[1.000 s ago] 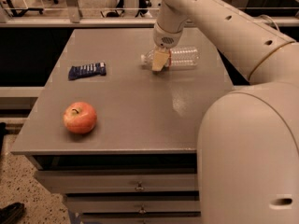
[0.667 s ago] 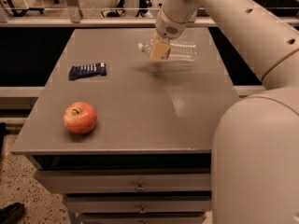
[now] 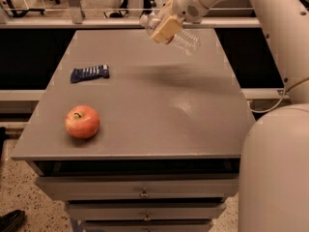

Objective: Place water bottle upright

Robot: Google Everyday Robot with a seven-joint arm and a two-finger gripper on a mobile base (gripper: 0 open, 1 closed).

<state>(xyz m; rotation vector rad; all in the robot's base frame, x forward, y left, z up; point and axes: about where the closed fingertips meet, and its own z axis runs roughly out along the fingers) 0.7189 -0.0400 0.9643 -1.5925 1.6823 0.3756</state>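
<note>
The water bottle is a clear ribbed plastic bottle, held in the air above the back of the grey table. It is tilted, its cap end up to the left and its base down to the right. My gripper is shut on the bottle near its upper part, with tan fingers across it. The white arm reaches in from the upper right. A soft shadow lies on the table under the bottle.
A red apple sits at the front left of the table. A dark blue snack packet lies at the left middle. The table has drawers below its front edge. My white base fills the lower right. A rail runs behind the table.
The gripper has lifted the bottle off the table, moving it up and slightly left. The bottle has gone from lying flat to tilted in the air.
</note>
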